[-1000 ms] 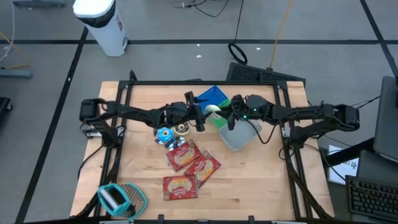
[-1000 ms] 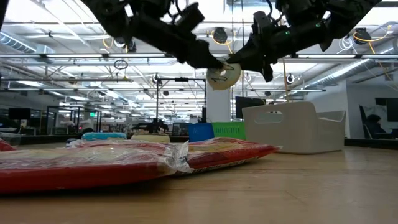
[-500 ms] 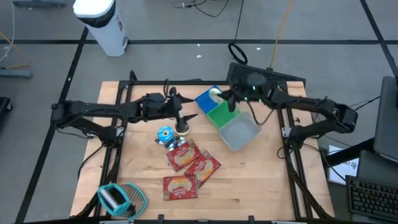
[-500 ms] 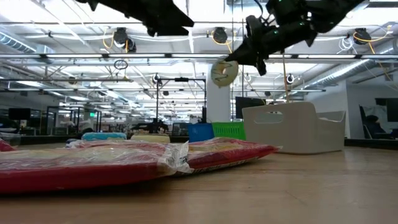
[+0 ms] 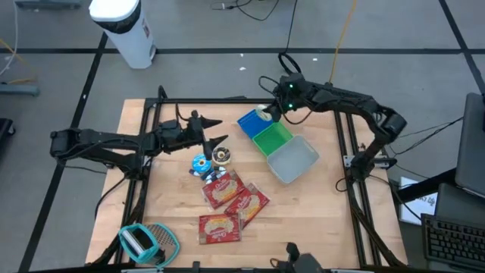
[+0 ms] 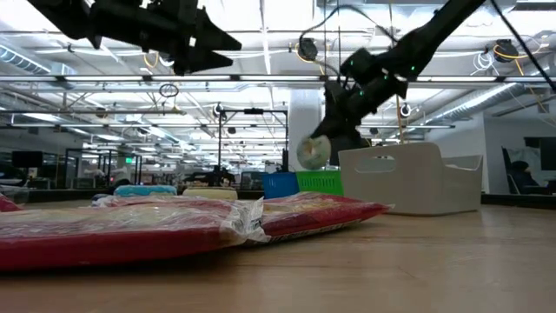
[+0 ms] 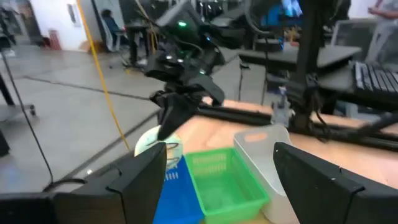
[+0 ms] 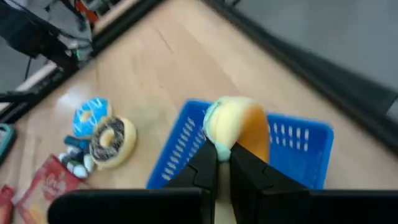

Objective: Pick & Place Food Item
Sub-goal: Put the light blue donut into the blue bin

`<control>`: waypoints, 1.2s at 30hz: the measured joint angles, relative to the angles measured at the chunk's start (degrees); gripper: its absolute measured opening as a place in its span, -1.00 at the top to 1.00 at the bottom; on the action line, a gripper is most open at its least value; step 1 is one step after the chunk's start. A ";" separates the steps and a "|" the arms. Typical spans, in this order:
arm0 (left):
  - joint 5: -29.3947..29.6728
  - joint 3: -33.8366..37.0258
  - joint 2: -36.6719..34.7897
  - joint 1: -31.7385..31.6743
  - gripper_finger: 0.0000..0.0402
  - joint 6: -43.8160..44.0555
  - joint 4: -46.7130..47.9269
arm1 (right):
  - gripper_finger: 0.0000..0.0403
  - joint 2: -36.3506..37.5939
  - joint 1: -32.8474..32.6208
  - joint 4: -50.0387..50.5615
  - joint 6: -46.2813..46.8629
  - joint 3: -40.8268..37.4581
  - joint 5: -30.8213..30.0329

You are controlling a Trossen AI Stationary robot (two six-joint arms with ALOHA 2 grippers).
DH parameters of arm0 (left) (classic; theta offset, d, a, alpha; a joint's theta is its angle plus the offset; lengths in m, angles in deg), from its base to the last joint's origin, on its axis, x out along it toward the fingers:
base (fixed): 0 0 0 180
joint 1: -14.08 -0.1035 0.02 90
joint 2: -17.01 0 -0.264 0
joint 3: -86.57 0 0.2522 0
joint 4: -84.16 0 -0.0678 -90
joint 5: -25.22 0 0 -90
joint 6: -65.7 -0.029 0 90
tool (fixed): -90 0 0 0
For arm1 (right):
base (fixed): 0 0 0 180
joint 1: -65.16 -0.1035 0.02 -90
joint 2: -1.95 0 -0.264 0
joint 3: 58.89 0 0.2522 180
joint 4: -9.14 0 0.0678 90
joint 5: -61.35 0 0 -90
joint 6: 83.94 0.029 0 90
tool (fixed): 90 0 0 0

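Donut [image 8: 229, 127] — above blue basket [image 8: 292, 144] rim

Three bins sit touching in a diagonal row: blue bin [image 5: 251, 121], green bin [image 5: 271, 140], white bin [image 5: 294, 161]. The right gripper [image 5: 265, 112] hangs over the blue one, blocking its far end. Packets [image 5: 227, 201] and donuts [image 5: 213, 159] crowd the table's middle. Bare wood [image 5: 314, 220] lies open toward the near right corner.
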 joint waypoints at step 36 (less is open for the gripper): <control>0.03 -0.02 0.33 -0.04 -0.48 0.59 0.79 | 0.75 -5.85 -0.30 -0.08 3.16 0.00 -10.84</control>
